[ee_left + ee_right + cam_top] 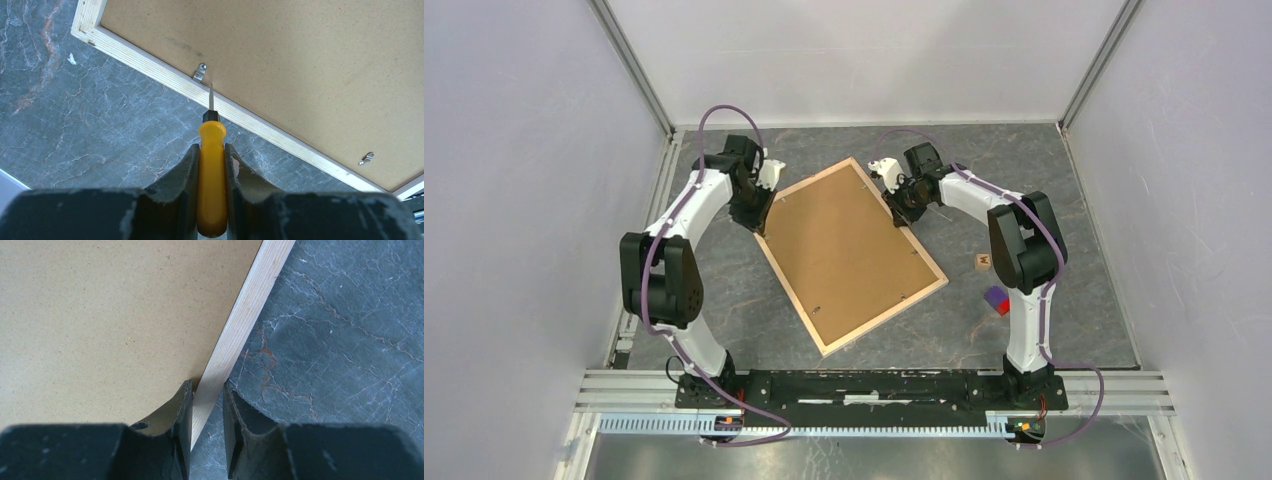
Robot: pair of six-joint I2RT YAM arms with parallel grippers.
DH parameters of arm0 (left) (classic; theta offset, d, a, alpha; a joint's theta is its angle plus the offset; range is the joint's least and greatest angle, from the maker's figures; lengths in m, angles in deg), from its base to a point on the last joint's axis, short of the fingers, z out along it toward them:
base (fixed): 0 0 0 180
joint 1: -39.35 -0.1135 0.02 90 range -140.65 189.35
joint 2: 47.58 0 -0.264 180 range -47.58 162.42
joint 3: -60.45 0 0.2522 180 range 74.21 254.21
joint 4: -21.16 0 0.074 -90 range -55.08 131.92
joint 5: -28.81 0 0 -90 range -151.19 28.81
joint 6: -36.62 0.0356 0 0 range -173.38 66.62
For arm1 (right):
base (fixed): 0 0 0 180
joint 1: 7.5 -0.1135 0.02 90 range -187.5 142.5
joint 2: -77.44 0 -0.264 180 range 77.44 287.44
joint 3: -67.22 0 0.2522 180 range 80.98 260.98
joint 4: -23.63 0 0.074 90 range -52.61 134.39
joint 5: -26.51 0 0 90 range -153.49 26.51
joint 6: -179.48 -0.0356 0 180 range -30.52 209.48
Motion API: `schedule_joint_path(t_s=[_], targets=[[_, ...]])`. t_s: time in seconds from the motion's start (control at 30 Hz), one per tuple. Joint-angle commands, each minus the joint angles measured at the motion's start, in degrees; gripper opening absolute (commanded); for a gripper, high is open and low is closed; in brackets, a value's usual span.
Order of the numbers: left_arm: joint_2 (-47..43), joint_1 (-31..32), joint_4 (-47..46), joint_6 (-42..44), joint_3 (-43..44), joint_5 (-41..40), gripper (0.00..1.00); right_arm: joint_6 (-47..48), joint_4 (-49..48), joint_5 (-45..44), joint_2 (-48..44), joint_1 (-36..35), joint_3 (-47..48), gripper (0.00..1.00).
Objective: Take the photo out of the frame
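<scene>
Screwdriver (212,190) clamped in my left gripper (212,148), tip aimed at clip (200,71); right gripper (207,387) pinches frame (245,315) rail, steadying it.

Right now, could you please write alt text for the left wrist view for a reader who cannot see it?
The left gripper holds a yellow-handled screwdriver, its blade pointing at a metal clip on the wooden edge of the frame. The frame lies back up on the grey marbled table, brown backing panel showing, a second clip farther right.

Wooden block (982,262), purple-red cube (996,300)
</scene>
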Motion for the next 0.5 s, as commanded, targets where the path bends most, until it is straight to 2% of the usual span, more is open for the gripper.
schedule_joint_path(t_s=[0.0,0.47], targets=[[0.95,-0.05,-0.7,3.01,2.31,-2.27,0.02,1.97,6.61,0.22,0.45,-0.44,-2.11,0.0],[2.96,-0.04,-4.54,1.42,2.71,-8.44,0.02,3.42,7.09,-0.06,0.51,-0.42,-1.93,0.0]])
